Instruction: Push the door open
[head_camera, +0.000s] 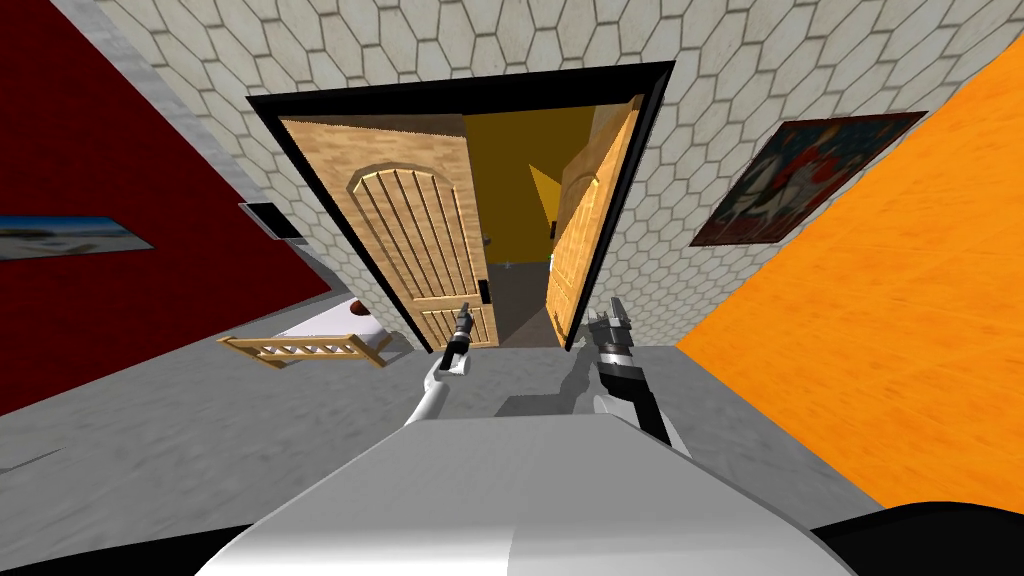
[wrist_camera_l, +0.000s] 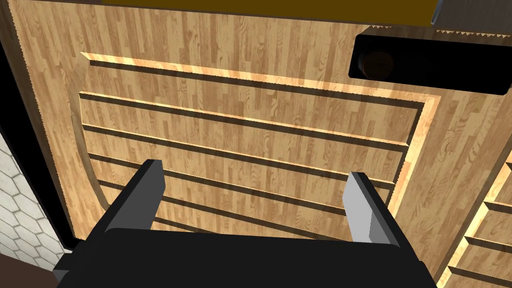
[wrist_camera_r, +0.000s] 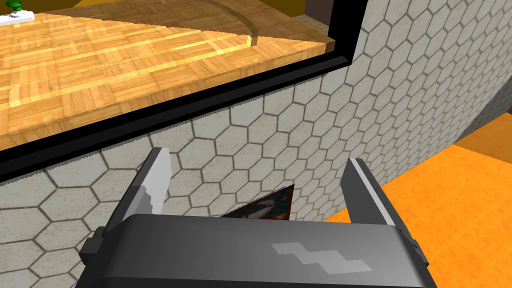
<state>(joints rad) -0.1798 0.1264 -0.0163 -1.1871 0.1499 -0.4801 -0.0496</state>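
The left gripper (head_camera: 461, 332) is the nearer tool. It hangs just in front of the left door leaf (head_camera: 420, 230), low on that leaf and close to its free edge, on the side away from the black door frame (head_camera: 460, 83). Its two fingers stand apart with nothing between them, and they point straight at the grooved wood panel. I cannot tell if the tips touch the wood. The leaf's dark latch plate (wrist_camera_l: 425, 65) sits above and to one side of the fingers, at the edge furthest from the frame's left post.

The right gripper (head_camera: 610, 320) is also spread and empty. It sits by the frame's right post and faces the hexagon-tiled wall (wrist_camera_r: 300, 130) just outside the frame, not any door.

Inside the frame, the left leaf is slightly ajar, its free edge a little behind the frame's plane. The right leaf (head_camera: 580, 240) is swung away from me, leaving a gap in the middle of the frame. Through that gap a grey floor and a yellow wall (head_camera: 510, 150) show beyond the frame.

The left leaf stands upright and seems hinged on the frame's left post, so the push should go straight ahead through the frame. The left arm is best placed, since it is near the free edge, where leverage is greatest.
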